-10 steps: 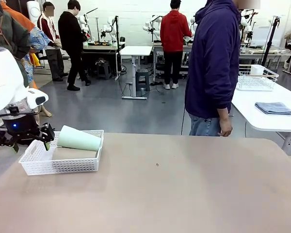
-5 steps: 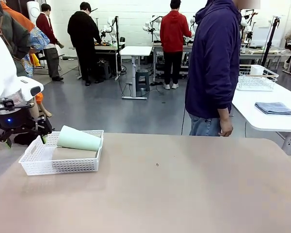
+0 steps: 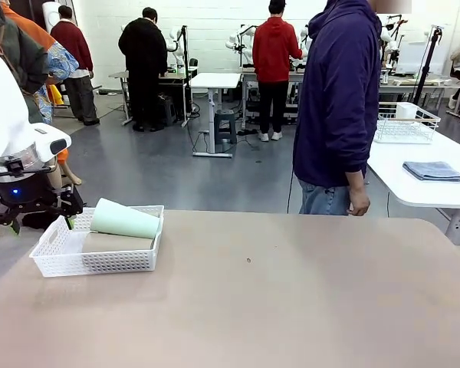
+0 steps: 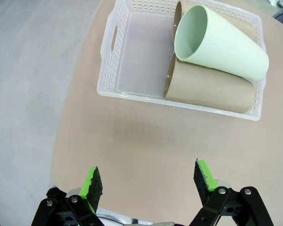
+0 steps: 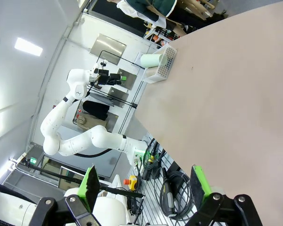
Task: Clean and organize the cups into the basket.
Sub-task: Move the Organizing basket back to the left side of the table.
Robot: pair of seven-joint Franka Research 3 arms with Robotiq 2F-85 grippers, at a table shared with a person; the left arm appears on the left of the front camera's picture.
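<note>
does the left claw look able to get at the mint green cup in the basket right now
Probably yes. The left claw is open and empty, just off the white lattice basket. The mint green cup lies on top of the two tan cups, with nothing between them.

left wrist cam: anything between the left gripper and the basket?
Nothing. In the left wrist view, only bare tan tabletop lies between the open left gripper and the white lattice basket, which holds the three cups.
</note>
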